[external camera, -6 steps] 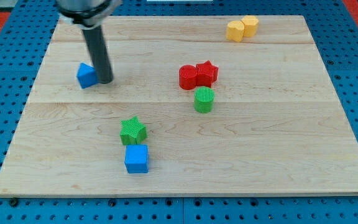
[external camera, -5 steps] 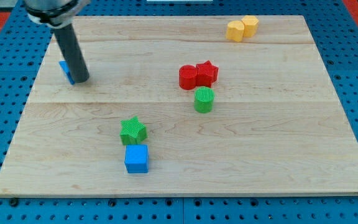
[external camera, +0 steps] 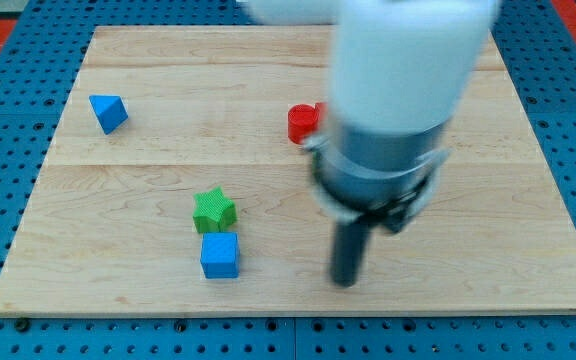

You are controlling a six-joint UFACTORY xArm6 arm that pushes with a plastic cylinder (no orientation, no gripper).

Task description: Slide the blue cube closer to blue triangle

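Note:
The blue cube sits near the board's bottom edge, left of centre, just below the green star. The blue triangle lies far off at the upper left of the board. My tip rests on the board to the right of the blue cube, about a hundred pixels away and touching no block. The arm above it is blurred and covers much of the view's upper right.
A red block shows partly at the arm's left edge, its shape unclear. The arm hides the other blocks on the right side. The wooden board lies on a blue pegboard.
My tip has left the blue triangle at the upper left and swung to the lower middle-right. The triangle has shifted left and up. The arm now hides the yellow blocks, the green cylinder and most of the red star.

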